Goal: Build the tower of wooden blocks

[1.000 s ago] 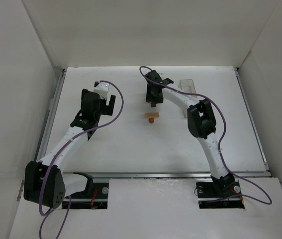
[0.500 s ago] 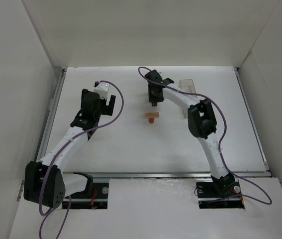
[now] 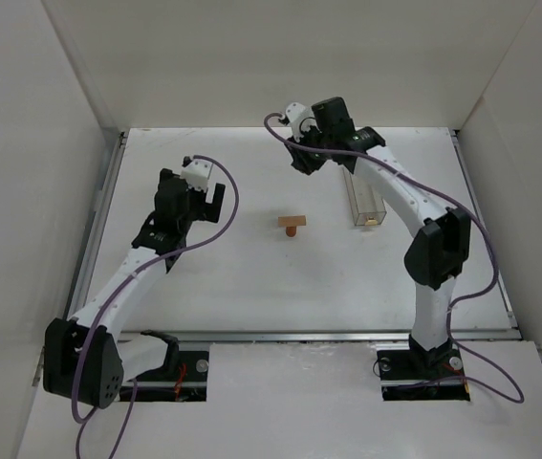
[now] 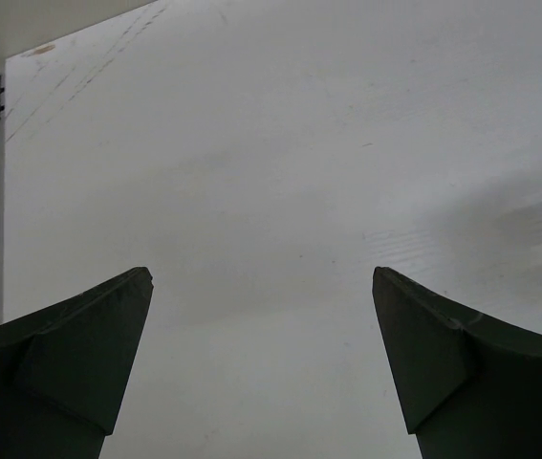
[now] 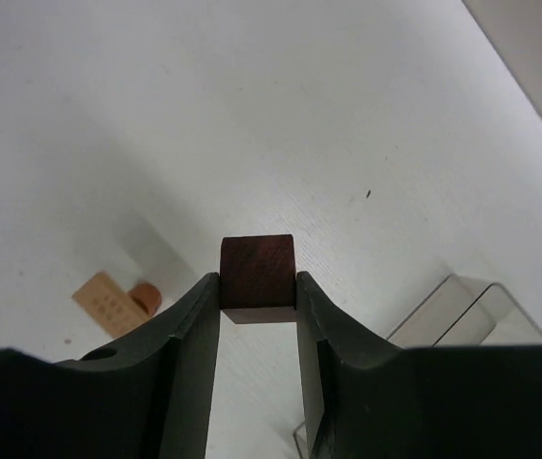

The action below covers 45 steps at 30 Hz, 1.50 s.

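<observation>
In the right wrist view my right gripper point(image 5: 258, 287) is shut on a dark red-brown wooden block point(image 5: 258, 273), held up in the air above the table. Below and to its left lie a pale tan flat bar point(image 5: 105, 302) and an orange-brown round piece point(image 5: 146, 295), touching each other. From above, the tan bar point(image 3: 292, 221) rests on the round piece point(image 3: 292, 230) at mid-table, and the right gripper point(image 3: 299, 159) hangs high behind them. My left gripper point(image 3: 204, 188) is open over bare table at the left, with nothing between its fingers point(image 4: 89, 335).
A clear plastic rectangular box point(image 3: 365, 196) lies right of the wooden pieces, under the right arm; its corner point(image 5: 462, 311) shows in the right wrist view. White walls enclose the table on three sides.
The right gripper closed on the dark block and rose up and back from just behind the bar and round piece. The arm's swing uncovered the clear box. The left arm barely moved.
</observation>
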Tool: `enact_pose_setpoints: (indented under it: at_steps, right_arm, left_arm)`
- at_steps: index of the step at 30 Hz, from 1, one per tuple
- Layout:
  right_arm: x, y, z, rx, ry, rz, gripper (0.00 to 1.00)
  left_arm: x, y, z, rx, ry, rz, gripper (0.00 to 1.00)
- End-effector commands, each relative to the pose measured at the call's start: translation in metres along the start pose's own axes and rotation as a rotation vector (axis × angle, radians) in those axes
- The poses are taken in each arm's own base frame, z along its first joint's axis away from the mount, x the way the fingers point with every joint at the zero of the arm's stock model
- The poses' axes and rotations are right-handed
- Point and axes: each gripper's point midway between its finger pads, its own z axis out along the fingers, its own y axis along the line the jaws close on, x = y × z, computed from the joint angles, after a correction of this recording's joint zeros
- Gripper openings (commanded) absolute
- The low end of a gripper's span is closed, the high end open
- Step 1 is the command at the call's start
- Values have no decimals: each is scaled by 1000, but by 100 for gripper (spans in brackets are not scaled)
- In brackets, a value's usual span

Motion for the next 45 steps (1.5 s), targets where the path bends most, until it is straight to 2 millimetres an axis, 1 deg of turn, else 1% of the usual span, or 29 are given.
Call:
enact_pose_setpoints:
  at_steps: [1, 2, 3, 6, 7, 8, 10, 11, 12, 13, 15, 16, 17, 18, 19, 21, 22, 23, 24, 26, 29, 31, 34, 35, 38, 42, 44, 45]
  right_arm:
    - [3, 37, -21, -229, -23, -245, 0]
    - [0, 45, -31, -278, -43, -285, 0]
    - [8, 63, -40, -391, -51, -363, 0]
    - [20, 81, -48, -515, -63, -474, 0]
    - [32, 85, -51, -543, -25, -472, 0]
    - [35, 87, -53, -561, -20, -481, 0]
    - [48, 94, -51, -623, -4, -518, 0]
    - [52, 103, -54, -655, 7, -527, 0]
    - [53, 107, -52, -667, 13, -529, 0]
    - [58, 108, -50, -677, 27, -521, 0]
    - [56, 118, -50, -692, 25, -536, 0]
    - [60, 116, -43, -688, 36, -537, 0]
    - [63, 119, -37, -689, 47, -546, 0]
    - [60, 123, -36, -691, 38, -557, 0]
    - [68, 125, -28, -706, 60, -546, 0]
    - [66, 123, -19, -683, 75, -556, 0]
    - [60, 125, -16, -671, 68, -566, 0]
    - [64, 122, -11, -649, 95, -543, 0]
    - [64, 124, -8, -645, 106, -540, 0]
    - [61, 120, -4, -617, 103, -543, 0]
    - [70, 118, -1, -601, 138, -522, 0]
    - [65, 115, -2, -583, 128, -531, 0]
    - [66, 114, -2, -575, 133, -534, 0]
    - [69, 114, 1, -580, 141, -531, 0]
    - [62, 111, 0, -560, 132, -540, 0]
    - [60, 105, 3, -529, 131, -553, 0]
    - [66, 106, 7, -539, 146, -547, 0]
    - [66, 106, 7, -539, 146, -547, 0]
  left_arm:
    - [-10, -23, -8, 145, -55, -8, 100]
    - [-14, -27, -11, 167, -69, -8, 100]
    - [-10, -33, -12, 198, -63, -16, 100]
    - [-14, -34, -17, 207, -76, -17, 100]
    - [-9, -34, -16, 209, -66, -16, 100]
    - [-11, -34, -18, 207, -75, -17, 100]
    - [-11, -32, -20, 198, -73, -17, 100]
    - [-11, -32, -20, 198, -73, -17, 100]
    - [-5, -32, -20, 201, -56, -7, 100]
    - [-7, -32, -22, 199, -67, -7, 100]
    - [-7, -32, -23, 199, -67, -7, 100]
    - [-10, -31, -24, 197, -76, -8, 100]
    - [-6, -32, -24, 199, -67, -7, 100]
    - [-6, -32, -24, 199, -67, -7, 100]
    - [-6, -32, -24, 199, -67, -7, 100]
    - [-4, -32, -25, 199, -67, -7, 100]
    - [-4, -32, -25, 199, -67, -7, 100]
    - [-4, -32, -25, 199, -67, -7, 100]
    - [-1, -32, -26, 200, -58, -7, 100]
    - [-1, -30, -25, 190, -56, -7, 100]
    - [-1, -29, -25, 181, -54, -7, 100]
    - [-1, -29, -25, 181, -54, -7, 100]
    - [-1, -29, -25, 181, -54, -7, 100]
    - [-1, -29, -25, 181, -54, -7, 100]
    - [-1, -28, -25, 180, -55, 2, 100]
    - [2, -29, -23, 182, -46, 3, 100]
    - [2, -29, -23, 182, -46, 3, 100]
    - [2, -27, -23, 171, -44, 3, 100]
